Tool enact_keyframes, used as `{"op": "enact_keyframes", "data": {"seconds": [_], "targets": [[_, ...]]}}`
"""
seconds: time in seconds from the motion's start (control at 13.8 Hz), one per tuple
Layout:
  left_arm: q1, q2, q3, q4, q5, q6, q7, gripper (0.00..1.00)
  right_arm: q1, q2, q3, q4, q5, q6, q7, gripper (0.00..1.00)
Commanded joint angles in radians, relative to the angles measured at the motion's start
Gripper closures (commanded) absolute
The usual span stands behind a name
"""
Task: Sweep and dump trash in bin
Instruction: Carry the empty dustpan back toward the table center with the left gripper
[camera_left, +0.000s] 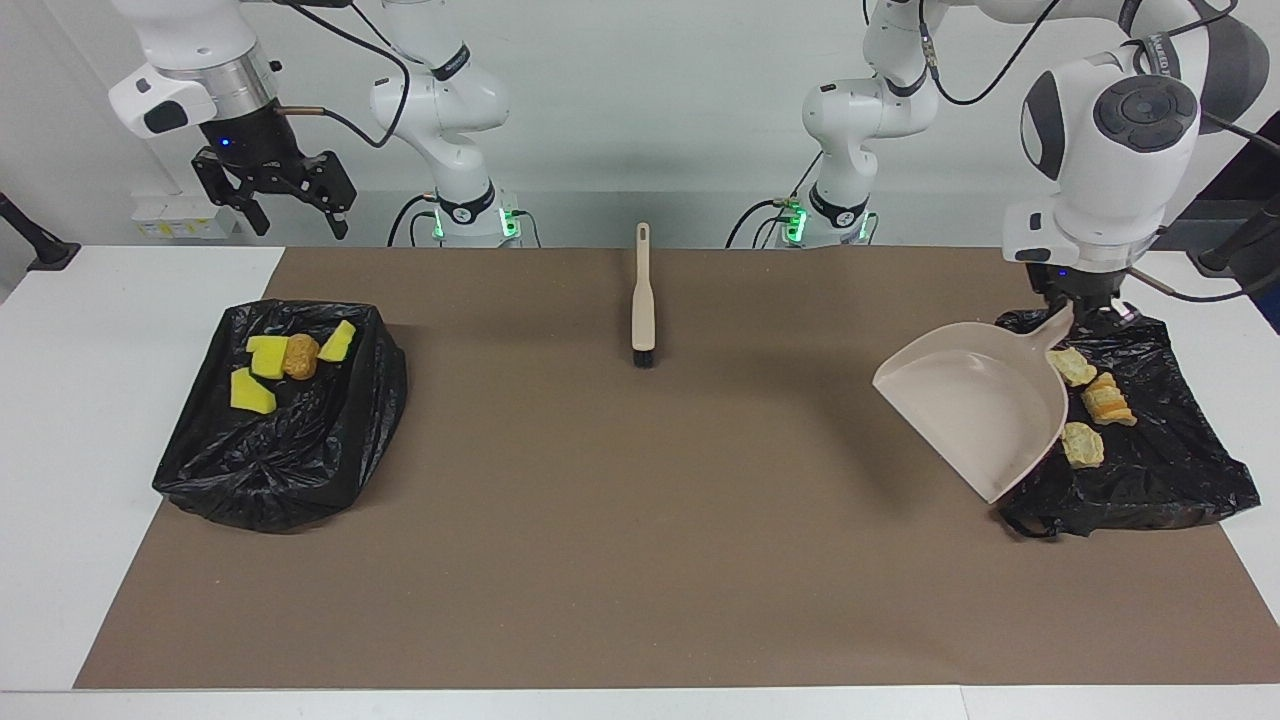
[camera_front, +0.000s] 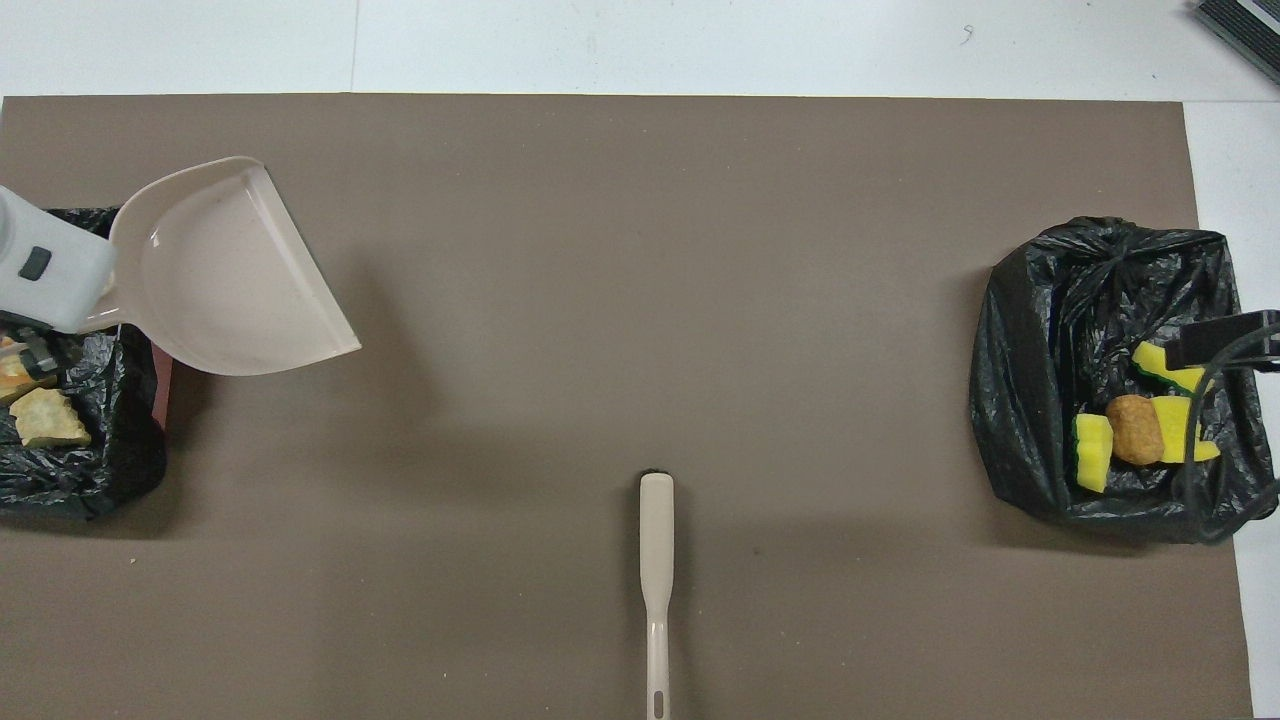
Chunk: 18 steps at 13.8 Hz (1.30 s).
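1. Bench, white, with a brown mat over most of it. No loose scraps on the mat; judged: sweeping and dumping are done, and the step in hand is bringing the pan away and setting it down.
2. Two bins in black bags. The one at the right arm's end holds part of the trash: yellow-green sponge bits and a golden-brown lump. The one at the left arm's end holds three pale striped bread-like pieces.
3. Dustpan, beige, empty, in the air; its open lip points to the mat's middle, its heel overlaps the bin's rim as seen.
4. Left claw clenched on the dustpan's handle, over that bin. To do it well: lift clear of the bag so the rim does not snag, keep the pan level, lower it flat onto open mat.
5. Right claw released, holding nothing, waiting above the bin at the right arm's end.
6. Brush lies on the mat near the bench edge nearest the robots, midway; keep clear of it.
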Motion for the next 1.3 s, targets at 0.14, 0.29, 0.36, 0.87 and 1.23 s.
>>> {"op": "enact_keyframes", "data": {"seconds": [0.14, 0.29, 0.36, 0.87, 1.23], "targets": [[-0.008, -0.040, -0.100, -0.019, -0.129, -0.057, -0.371, 1.00, -0.009, -0.010, 0.004, -0.011, 0.006, -0.012, -0.012, 0.00], [-0.019, -0.064, -0.123, -0.055, -0.211, -0.045, -0.497, 1.00, -0.009, -0.011, 0.004, -0.015, 0.006, -0.006, -0.015, 0.00], [-0.048, -0.066, -0.125, -0.063, -0.237, -0.042, -0.567, 1.00, -0.009, -0.013, 0.004, -0.015, 0.006, -0.007, -0.016, 0.00], [-0.246, -0.038, -0.126, -0.134, -0.334, 0.175, -1.009, 1.00, 0.002, -0.013, -0.011, -0.015, 0.004, -0.004, -0.019, 0.00], [-0.356, 0.106, -0.125, -0.135, -0.375, 0.416, -1.273, 1.00, -0.006, -0.013, -0.013, -0.015, 0.006, -0.004, -0.018, 0.00]]}}
